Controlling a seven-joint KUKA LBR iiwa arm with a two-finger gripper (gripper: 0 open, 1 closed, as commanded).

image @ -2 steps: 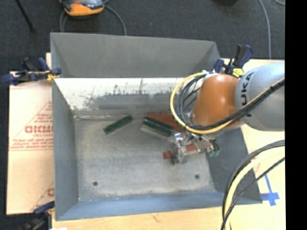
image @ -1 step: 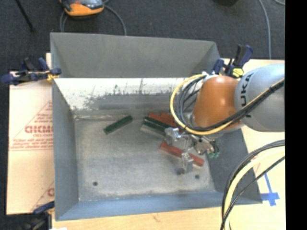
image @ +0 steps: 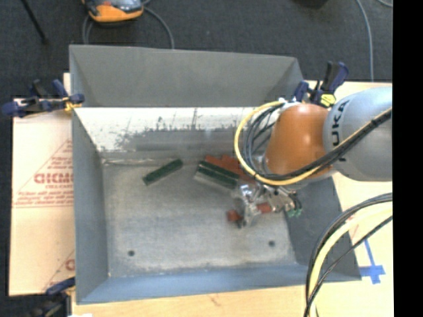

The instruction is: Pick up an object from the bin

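My gripper (image: pixel 249 209) hangs low over the right half of the bin floor, under the arm's orange cover. A small red-brown piece (image: pixel 234 216) lies on the floor right at its tip, on its left side; I cannot tell whether they touch. Just up and left of the gripper lies a flat green and silver block (image: pixel 216 174), tilted, with an orange-red piece (image: pixel 220 160) behind it. Another red bit (image: pixel 265 208) and a small green bit (image: pixel 294 211) show at the gripper's right, partly hidden by it.
A dark green bar (image: pixel 162 172) lies slanted near the bin's back wall, left of centre. The arm and its cables cover the bin's right rear corner.
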